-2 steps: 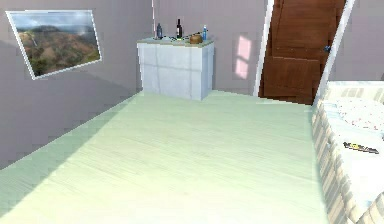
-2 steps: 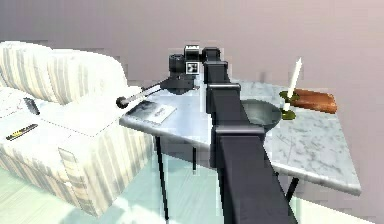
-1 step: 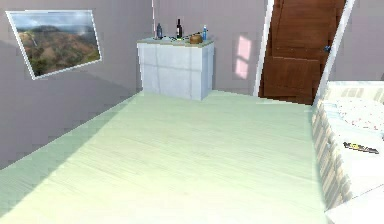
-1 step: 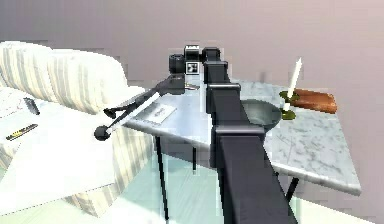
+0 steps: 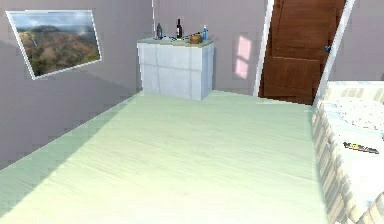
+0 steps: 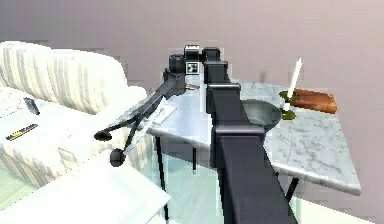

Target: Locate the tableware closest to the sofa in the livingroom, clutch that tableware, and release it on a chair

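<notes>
Floor (image 5: 180,160) of pale green runs ahead in the forward view to a white cabinet (image 5: 175,68) against the far wall, with bottles (image 5: 180,30) on top. A landscape painting (image 5: 60,42) hangs on the wall at this view's left. A brown door (image 5: 300,50) stands toward the right, and a striped sofa (image 5: 345,175) sits at the right edge with a small dark flat thing (image 5: 362,147) lying on it.

The arm side view has the sofa (image 6: 60,70) at its left and a marble tabletop (image 6: 315,145) just beside it. The arm (image 6: 240,150) reaches across that tabletop, and its fingers (image 6: 128,120) slant down toward the sofa's edge. The jaws are apart and hold nothing. The round grey dish (image 6: 262,112) lies low on the tabletop just right of the arm, partly hidden by it. Near it a white candle (image 6: 296,75) stands upright beside a brown block (image 6: 318,100).
</notes>
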